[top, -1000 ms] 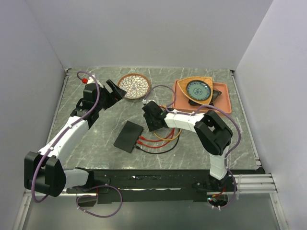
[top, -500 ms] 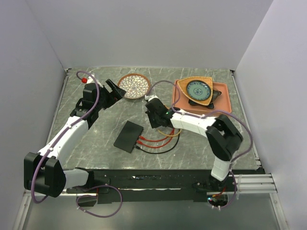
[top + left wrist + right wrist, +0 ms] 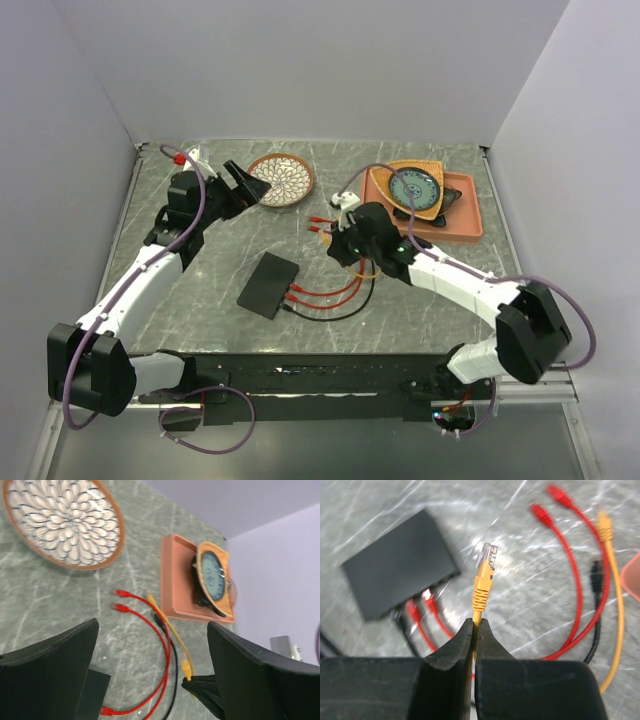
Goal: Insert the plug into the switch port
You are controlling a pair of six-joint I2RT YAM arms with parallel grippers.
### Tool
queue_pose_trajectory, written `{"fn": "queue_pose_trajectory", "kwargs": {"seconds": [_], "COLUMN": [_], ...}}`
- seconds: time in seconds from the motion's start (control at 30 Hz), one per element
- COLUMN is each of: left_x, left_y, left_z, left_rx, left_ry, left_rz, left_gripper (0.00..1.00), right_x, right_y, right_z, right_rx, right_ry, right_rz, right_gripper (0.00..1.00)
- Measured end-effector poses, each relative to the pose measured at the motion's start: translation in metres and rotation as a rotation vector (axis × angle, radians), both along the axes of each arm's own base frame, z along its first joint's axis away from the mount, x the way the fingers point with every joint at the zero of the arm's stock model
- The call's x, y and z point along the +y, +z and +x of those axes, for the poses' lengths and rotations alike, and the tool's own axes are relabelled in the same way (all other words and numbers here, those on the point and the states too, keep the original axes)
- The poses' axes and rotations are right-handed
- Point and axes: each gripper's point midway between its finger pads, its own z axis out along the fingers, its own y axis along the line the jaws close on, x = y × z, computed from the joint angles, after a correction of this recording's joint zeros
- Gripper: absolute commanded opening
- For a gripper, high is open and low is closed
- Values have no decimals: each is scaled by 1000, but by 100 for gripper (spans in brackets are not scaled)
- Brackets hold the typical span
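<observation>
**One yellow plug point(image 3: 485, 562) up in the right fingers point(image 3: 470, 630)**

Here we are: the right fingers are pressed tight together, clamped on the yellow cable just behind the plug. The plug stands straight out past the tips, clear end first. The switch point(image 3: 400, 570) lies flat on the tabletop point(image 3: 200, 300), beyond those tips and off to their left, apart from the plug. Along the switch edge nearest the fingers, two red plugs and a black one sit in sockets. Out to the right of the tips lie the loose ends: two red cables point(image 3: 572, 555), a black cable point(image 3: 594, 580) and a second yellow end point(image 3: 604, 525), all flat on the stone.

Over to the left fingers point(image 3: 243, 185): spread wide, nothing between them, held above the tabletop. Ahead of them, toward the left-hand finger, sits the patterned plate point(image 3: 62, 522). Ahead and nearer the right-hand finger is the orange tray point(image 3: 175, 580), with a blue-green dish point(image 3: 212, 577) on it. Between the two fingers the loose cable ends show. Close in, a corner of the switch sits just beside the left-hand finger.
</observation>
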Motion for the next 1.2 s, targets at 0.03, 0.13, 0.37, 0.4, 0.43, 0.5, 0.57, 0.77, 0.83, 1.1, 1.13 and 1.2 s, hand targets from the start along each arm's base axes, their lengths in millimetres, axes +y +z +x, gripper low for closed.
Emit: {"fn": "queue_pose_trajectory", "kwargs": {"seconds": [0.03, 0.13, 0.37, 0.4, 0.43, 0.5, 0.57, 0.77, 0.83, 1.1, 1.13, 1.2], "left_x": [-3, -15, -44, -48, -52, -59, -66, -85, -90, -110, -113, -118], "left_y": [2, 12, 36, 39, 41, 46, 49, 52, 51, 45, 44, 47], "left_z": [-1, -5, -22, -25, -28, -34, -40, -56, -60, -76, -79, -85], "left_rx": [-8, -55, -164, -178, -191, -213, -229, -261, -265, -285, -289, -310], "left_ry": [-15, -94, -289, -313, -336, -378, -414, -506, -532, -672, -692, -729], "left_rz": [-5, -38, -100, -105, -110, -118, -121, -110, -105, -108, -109, -112], "left_gripper": [96, 98, 99, 99, 99, 99, 99, 98, 94, 75, 74, 72], "right_x": [-1, -2, -4, -3, -1, 2, 4, 7, 7, 3, 2, 2], "right_y": [1, 12, 70, 76, 82, 91, 95, 99, 100, 110, 112, 118], "right_z": [-4, -18, -37, -40, -43, -51, -57, -67, -69, -72, -72, -72], "right_rx": [0, -5, -80, -90, -96, -97, -93, -74, -70, -74, -77, -80], "right_ry": [22, 117, 305, 331, 361, 415, 450, 509, 517, 527, 530, 538], "right_rz": [17, 129, 406, 428, 451, 486, 504, 532, 536, 564, 572, 589], "right_gripper": [0, 0, 0, 0, 0, 0, 0, 0, 0, 0, 0, 0]}}
